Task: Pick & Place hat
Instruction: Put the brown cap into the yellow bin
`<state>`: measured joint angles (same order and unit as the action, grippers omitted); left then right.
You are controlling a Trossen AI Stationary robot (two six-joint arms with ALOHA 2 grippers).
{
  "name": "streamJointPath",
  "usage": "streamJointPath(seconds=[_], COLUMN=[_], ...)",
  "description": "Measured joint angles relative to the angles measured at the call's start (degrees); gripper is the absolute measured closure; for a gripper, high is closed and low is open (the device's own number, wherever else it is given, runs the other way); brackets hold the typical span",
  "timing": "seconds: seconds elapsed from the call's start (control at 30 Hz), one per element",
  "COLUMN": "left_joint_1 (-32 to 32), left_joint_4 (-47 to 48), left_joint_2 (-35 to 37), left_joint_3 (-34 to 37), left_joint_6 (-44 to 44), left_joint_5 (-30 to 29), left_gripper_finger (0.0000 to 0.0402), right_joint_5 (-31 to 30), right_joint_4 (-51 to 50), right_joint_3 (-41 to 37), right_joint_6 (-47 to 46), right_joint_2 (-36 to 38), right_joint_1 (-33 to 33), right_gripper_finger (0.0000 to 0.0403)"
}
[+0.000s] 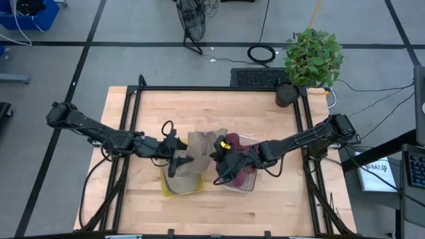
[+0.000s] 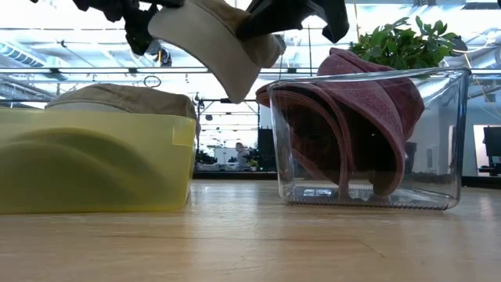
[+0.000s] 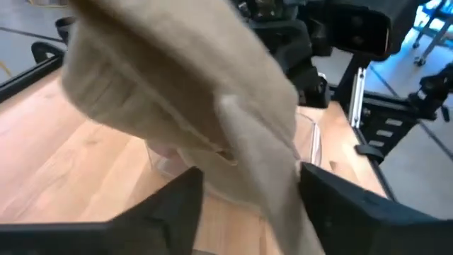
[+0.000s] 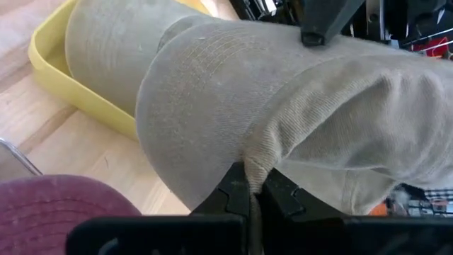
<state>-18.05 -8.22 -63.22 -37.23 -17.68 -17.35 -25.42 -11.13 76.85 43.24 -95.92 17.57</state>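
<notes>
From above, the left pincer (image 1: 178, 158) and right pincer (image 1: 222, 154) meet over the middle of the wooden surface (image 1: 212, 109), each at an edge of a tan hat (image 1: 201, 147) held in the air. The hat hangs above the yellow tub (image 1: 180, 186), just beside the clear bin (image 1: 240, 178). A potted plant (image 1: 312, 58) stands well behind the bin, at the surface's far corner.

At table height, the hat (image 2: 215, 43) floats above the tub (image 2: 94, 168), which holds a second tan hat (image 2: 117, 98). The bin (image 2: 368, 137) beside the tub contains a maroon hat (image 2: 360, 117).

The left wrist view shows the left pincer's fingers (image 3: 173, 205) spread wide, with the hat (image 3: 184, 106) draped between them; whether they touch it I cannot tell.

The right wrist view shows the right pincer's fingertips (image 4: 237, 188) pressed together on a fold of the hat (image 4: 283, 120), above the tub (image 4: 78, 95); the maroon hat (image 4: 64, 205) sits near the tub.
</notes>
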Motion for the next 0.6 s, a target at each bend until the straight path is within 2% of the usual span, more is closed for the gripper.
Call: streamJointPath(seconds=[0.13, 0.23, 0.33, 0.47, 0.6], left_joint_1=[0.18, 0.10, -0.81, -3.16, -7.34], left_joint_4=[0.08, 0.01, -0.62, -1.09, -0.06], left_joint_2=[-0.20, -0.20, -0.22, -0.18, -0.07], left_joint_3=[0.00, 0.00, 0.00, 0.00, 0.00], left_joint_6=[2.43, 3.21, 2.10, 0.73, -2.00], left_joint_5=[0.61, 5.60, 5.80, 1.30, -3.54], left_gripper_finger=[0.0274, 0.0371, 0.0384, 0.0390, 0.0390], right_joint_5=[0.79, 2.34, 2.58, 3.07, 3.52], right_joint_4=[-0.25, 0.01, 0.55, 1.01, 0.76], right_joint_3=[-0.03, -0.05, -0.05, -0.03, 0.01], right_joint_6=[-0.46, -0.44, -0.51, -2.64, -4.41], right_joint_2=[0.00, 0.00, 0.00, 0.05, 0.09], right_joint_1=[-0.64, -0.89, -0.91, -1.12, -0.69], right_gripper_finger=[0.0403, 0.0402, 0.0396, 0.0376, 0.0339])
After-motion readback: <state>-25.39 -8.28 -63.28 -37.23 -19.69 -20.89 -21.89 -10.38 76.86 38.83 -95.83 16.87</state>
